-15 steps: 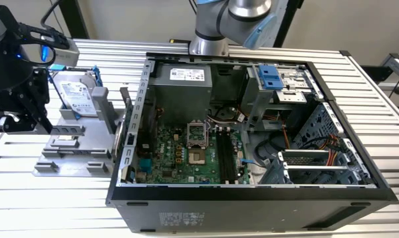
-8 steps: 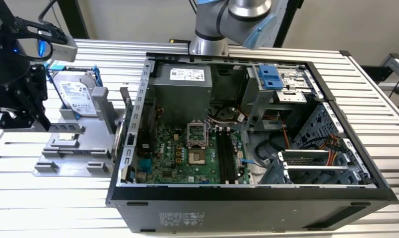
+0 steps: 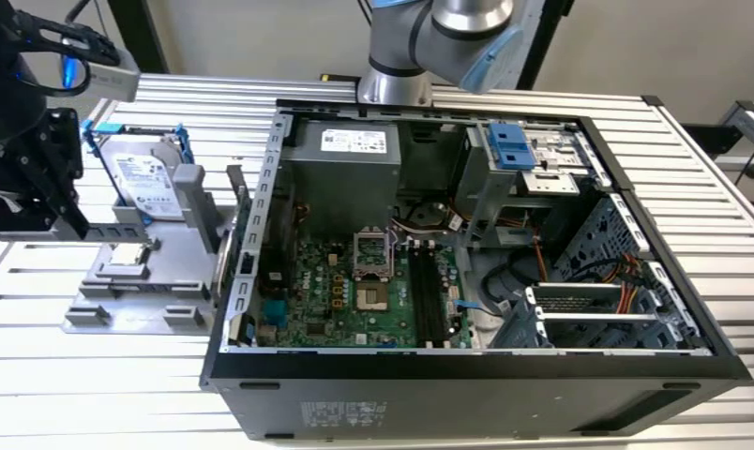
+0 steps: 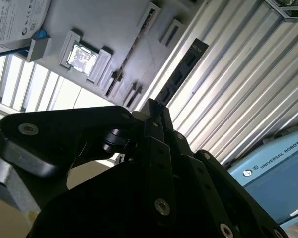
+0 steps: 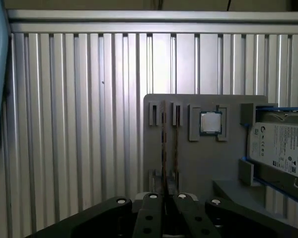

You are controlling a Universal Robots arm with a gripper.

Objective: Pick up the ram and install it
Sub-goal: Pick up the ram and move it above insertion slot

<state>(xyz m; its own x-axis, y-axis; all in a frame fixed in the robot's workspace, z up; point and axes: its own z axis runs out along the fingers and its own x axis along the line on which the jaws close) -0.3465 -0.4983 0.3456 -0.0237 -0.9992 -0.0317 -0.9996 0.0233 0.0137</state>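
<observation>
The ram (image 4: 181,74) is a long narrow dark stick with a row of black chips. It juts out from my fingertips, above the edge of the grey holder plate (image 4: 114,29). In the first wrist view the ram (image 5: 164,144) appears edge-on as a thin brown line running into the fingers. My gripper (image 4: 153,106) (image 5: 165,196) is shut on the ram, over the holder's slot blocks. In the exterior view the gripper (image 3: 33,187) hangs high at the exterior view's left, above the holder (image 3: 140,281). The motherboard's black slots (image 3: 425,295) lie inside the open computer case (image 3: 477,361).
On the holder are a small square silver processor chip (image 5: 210,122) (image 3: 125,253) and a silver hard drive in a blue frame (image 5: 280,148) (image 3: 140,183). A second thin brown strip (image 5: 176,148) stands in the holder's slot. The case sits on a slatted metal table (image 3: 52,375).
</observation>
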